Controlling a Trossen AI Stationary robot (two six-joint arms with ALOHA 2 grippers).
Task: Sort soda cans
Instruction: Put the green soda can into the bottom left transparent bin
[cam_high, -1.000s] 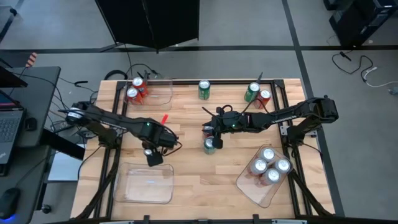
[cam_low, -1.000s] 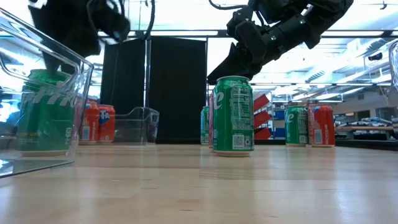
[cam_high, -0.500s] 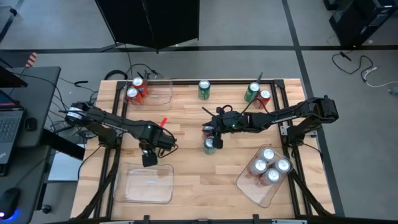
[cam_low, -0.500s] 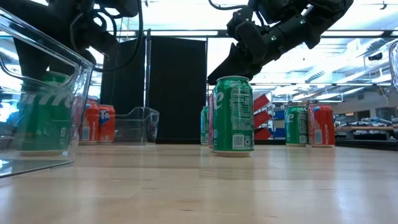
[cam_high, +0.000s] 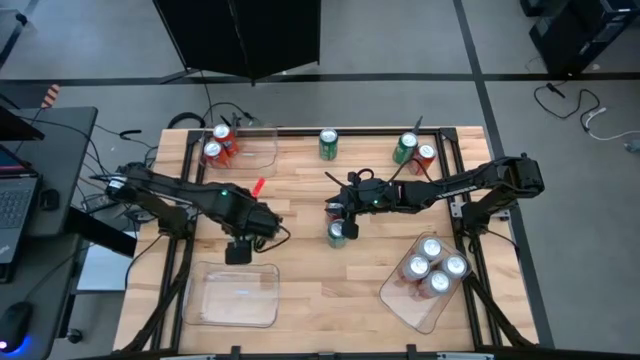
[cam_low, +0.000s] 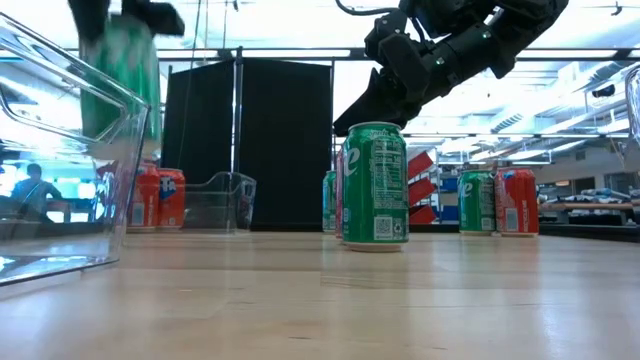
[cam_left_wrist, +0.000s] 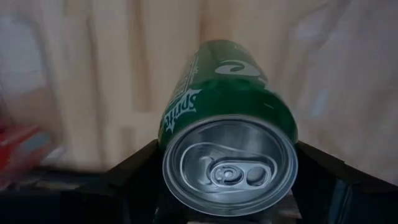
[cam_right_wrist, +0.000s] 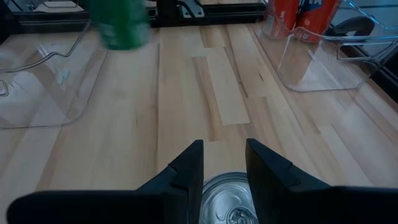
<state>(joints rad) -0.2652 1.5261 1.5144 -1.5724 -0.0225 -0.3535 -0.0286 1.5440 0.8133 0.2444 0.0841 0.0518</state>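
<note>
High view: light wooden slat table (cam_high: 300, 200) on a black frame, grey floor around it, a dark panel beyond the far edge, a desk with a laptop (cam_high: 15, 205) off the left side. Low view looks into a bright room with ceiling lights; a person (cam_low: 35, 190) sits far back.

Three clear trays: far-left tray (cam_high: 262, 150) with two red cans (cam_high: 216, 146), near-left tray (cam_high: 235, 298) with nothing visible in it, near-right tray (cam_high: 400, 300) with four reddish, silver-topped cans (cam_high: 433, 266), all upright.

Left gripper (cam_high: 238, 250) hangs over the far edge of the near-left tray, clamped on a green can (cam_left_wrist: 229, 118). Left wrist view shows the dark fingers on both sides of it, silver top facing the camera, long axis running away along the gripper line. In low view this can (cam_low: 122, 75) is off the table, near upright, blurred.

Right gripper (cam_high: 345, 218) sits mid-table just above another green can (cam_high: 337, 234), which stands upright, long axis vertical. Its fingers (cam_right_wrist: 189, 165) are narrowly parted, holding nothing, straddling the can's top (cam_right_wrist: 227, 199).

More upright cans along the far edge: one green (cam_high: 328, 144), then a green (cam_high: 404, 148) and a red (cam_high: 425, 158) side by side.
</note>
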